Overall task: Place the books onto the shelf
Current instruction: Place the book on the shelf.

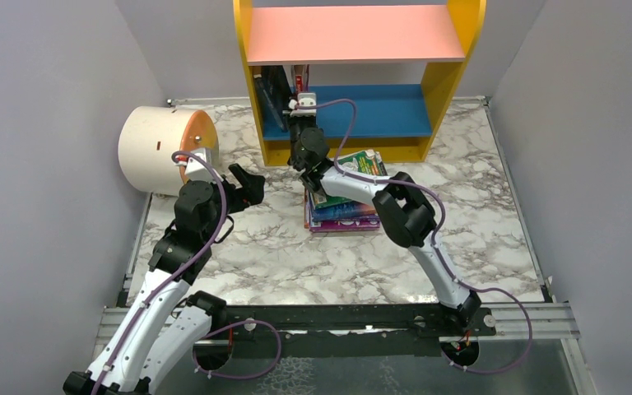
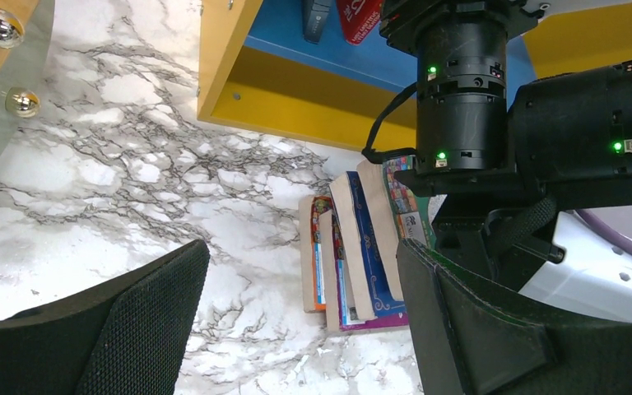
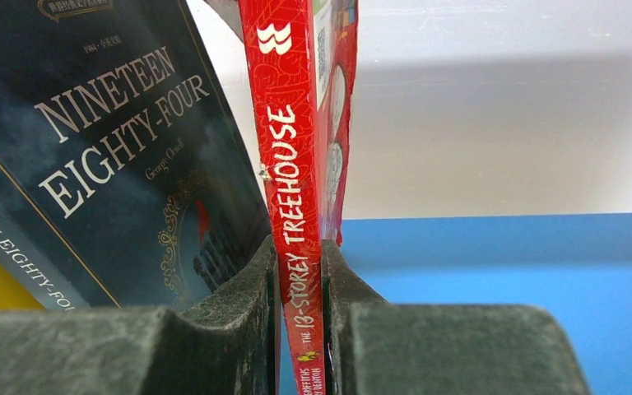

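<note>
Right wrist: right gripper [image 3: 299, 276] clamps thin red paperback [image 3: 284, 148] upright to shelve beside dark-blue paperback [image 3: 115, 148] at left end of blue shelf board [image 3: 502, 280]; left gripper [image 2: 300, 263] gapes.

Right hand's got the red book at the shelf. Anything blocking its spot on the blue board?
Nothing visible does. The red book is upright in the right hand at the blue board. The dark blue book leans beside it, and the board's other side is bare.
</note>
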Available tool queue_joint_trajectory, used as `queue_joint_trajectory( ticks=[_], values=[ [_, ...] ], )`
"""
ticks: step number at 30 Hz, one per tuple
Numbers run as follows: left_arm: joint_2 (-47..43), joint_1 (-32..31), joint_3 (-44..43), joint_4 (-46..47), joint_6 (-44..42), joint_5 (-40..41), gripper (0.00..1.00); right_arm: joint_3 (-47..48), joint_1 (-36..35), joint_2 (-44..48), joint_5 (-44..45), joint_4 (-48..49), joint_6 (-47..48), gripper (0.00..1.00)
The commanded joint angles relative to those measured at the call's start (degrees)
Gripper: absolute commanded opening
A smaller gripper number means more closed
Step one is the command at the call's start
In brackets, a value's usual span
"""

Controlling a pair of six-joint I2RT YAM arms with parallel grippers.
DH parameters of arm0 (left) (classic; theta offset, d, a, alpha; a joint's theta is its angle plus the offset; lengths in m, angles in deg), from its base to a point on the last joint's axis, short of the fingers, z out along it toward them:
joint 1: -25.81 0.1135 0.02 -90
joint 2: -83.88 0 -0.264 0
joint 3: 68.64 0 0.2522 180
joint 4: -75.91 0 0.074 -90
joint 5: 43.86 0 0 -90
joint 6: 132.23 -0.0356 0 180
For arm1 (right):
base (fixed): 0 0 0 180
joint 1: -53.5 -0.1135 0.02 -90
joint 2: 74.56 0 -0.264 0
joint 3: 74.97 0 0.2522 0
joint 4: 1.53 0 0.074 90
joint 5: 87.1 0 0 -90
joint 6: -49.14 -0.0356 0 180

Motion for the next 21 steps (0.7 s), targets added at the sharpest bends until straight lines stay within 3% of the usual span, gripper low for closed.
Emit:
queue_joint_trajectory(
  ticks=[1, 21],
  values=[
    [-1.0, 0.3, 0.6, 1.2, 0.1, -0.1, 0.78, 3.9, -0.3, -1.4, -0.7, 0.1, -1.1, 0.01],
    [-1.2, 0.3, 0.8, 0.4, -0.5, 1.0, 0.78, 9.5, -1.4, -4.1, -3.6, -6.2, -2.3, 0.02]
  ],
)
